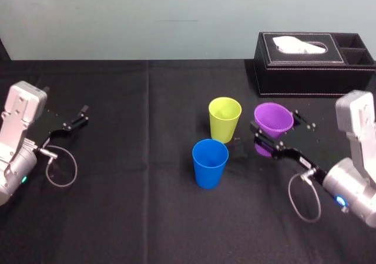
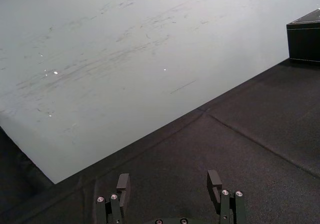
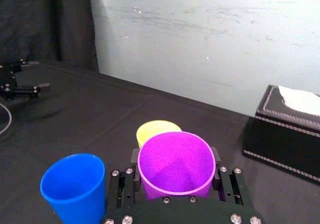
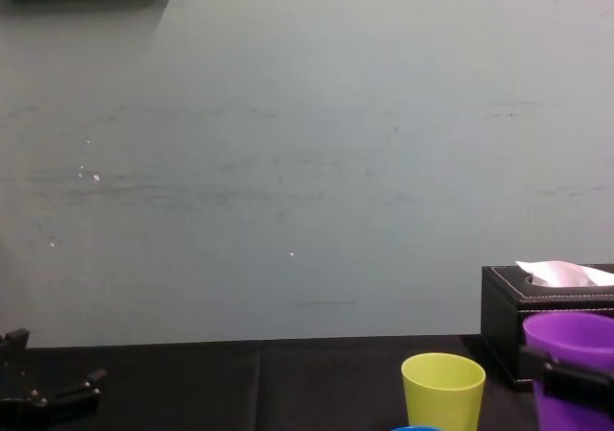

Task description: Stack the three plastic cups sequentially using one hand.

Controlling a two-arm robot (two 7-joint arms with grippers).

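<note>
Across the black table [image 1: 147, 217], the largest thing in the scene, little is being put at risk, and at its far right the black tissue box [image 1: 314, 64] is being shown well behind the work. On the right, the right gripper [image 1: 276, 127] is being clamped on the purple cup [image 3: 176, 166], with one jaw pressed to each side of its wall. The cup is being held slightly tilted, just to the right of the yellow-green cup [image 1: 225, 118]. The blue cup [image 1: 210, 162] is being shown upright, nearer and a little left of the yellow-green one. At the far left the left gripper [image 1: 82, 114] is being held idle, its jaws standing apart on nothing. The main danger is being judged as the tilt: if the purple cup is being lowered askew, its base could be caught on a rim and the light target tipped over. The near jaw could also be brushed against the yellow-green cup in passing and knock it. Too hard a squeeze could be buckling the thin wall, so that the cup is being let slip.
</note>
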